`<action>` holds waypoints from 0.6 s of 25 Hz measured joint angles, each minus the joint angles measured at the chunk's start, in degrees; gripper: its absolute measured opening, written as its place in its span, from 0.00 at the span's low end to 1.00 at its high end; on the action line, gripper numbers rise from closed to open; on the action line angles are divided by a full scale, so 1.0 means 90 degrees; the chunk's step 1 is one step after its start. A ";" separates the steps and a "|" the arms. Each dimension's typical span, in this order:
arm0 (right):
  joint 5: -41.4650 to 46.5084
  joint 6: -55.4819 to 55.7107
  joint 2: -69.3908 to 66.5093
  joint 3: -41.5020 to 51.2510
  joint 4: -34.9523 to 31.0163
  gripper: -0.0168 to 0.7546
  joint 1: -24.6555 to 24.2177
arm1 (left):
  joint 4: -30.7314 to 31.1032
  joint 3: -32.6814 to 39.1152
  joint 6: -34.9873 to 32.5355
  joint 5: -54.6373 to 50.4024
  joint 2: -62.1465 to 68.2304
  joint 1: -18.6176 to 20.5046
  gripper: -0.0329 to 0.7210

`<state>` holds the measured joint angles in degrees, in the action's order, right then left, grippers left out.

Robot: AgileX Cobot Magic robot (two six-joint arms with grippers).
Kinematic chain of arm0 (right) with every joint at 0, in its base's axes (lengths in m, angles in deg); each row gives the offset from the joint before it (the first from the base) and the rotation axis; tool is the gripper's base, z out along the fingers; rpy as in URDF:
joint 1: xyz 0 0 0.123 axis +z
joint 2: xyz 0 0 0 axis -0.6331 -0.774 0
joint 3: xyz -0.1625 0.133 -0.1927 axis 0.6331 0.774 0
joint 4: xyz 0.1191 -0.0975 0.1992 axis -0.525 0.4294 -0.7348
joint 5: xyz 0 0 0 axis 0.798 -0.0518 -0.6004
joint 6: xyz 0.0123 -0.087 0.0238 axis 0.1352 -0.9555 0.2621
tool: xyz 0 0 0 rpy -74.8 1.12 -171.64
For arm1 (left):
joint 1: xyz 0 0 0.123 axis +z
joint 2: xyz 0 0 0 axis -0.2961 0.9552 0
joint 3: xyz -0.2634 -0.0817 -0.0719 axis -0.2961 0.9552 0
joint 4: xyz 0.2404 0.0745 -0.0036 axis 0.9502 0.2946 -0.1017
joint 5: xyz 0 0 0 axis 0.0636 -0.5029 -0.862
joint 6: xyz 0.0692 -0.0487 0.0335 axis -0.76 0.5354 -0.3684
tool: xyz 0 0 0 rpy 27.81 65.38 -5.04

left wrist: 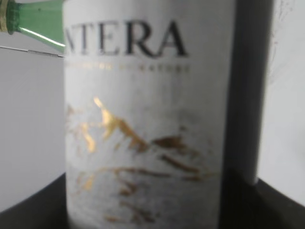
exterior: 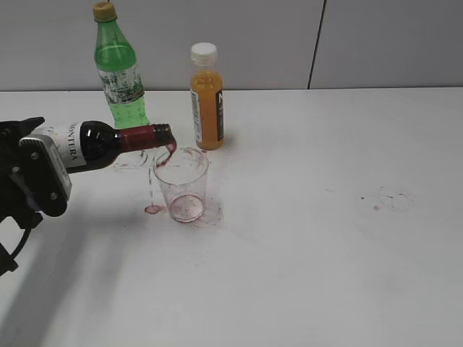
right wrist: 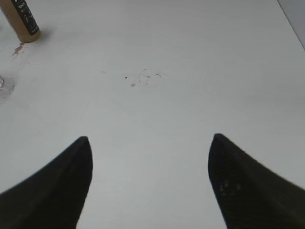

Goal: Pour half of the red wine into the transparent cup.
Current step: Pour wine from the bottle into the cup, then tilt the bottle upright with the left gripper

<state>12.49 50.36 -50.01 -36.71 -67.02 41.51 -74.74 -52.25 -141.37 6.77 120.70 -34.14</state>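
Exterior view: left gripper clamped around tipped wine bottle, red wine trickling at cup rim, puddle beside cup; left wrist: label and part of green bottle; right wrist: right gripper spread wide over bare table.

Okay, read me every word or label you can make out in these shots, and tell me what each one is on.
"NTERA": large dark letters on the white label of the wine bottle, cut off at the left in the left wrist view.
"ONTERA": the same label seen from outside, partly hidden.
Fine line under it: too blurred to read.
Green bottle label: too small to read.
Juice bottle dark label: unreadable.
Cup: no text.
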 joint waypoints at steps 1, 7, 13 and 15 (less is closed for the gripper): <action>0.0000 0.0000 0.0000 0.0000 0.0000 0.76 0.0000 | 0.0006 0.0000 -0.0043 0.0000 0.0008 0.0000 0.77; 0.0000 0.0000 0.0000 0.0000 0.0000 0.76 0.0000 | 0.0029 -0.0008 -0.0252 0.0000 0.0029 0.0000 0.77; 0.0000 0.0000 0.0000 0.0000 0.0000 0.76 0.0000 | 0.0029 -0.0028 -0.0373 -0.0006 0.0035 0.0000 0.77; 0.0000 0.0000 0.0000 0.0000 -0.0005 0.76 0.0000 | 0.0029 -0.0041 -0.0395 -0.0001 0.0035 0.0000 0.77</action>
<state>12.49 50.36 -50.01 -36.71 -67.06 41.51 -74.48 -52.61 -144.92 6.76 121.01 -34.14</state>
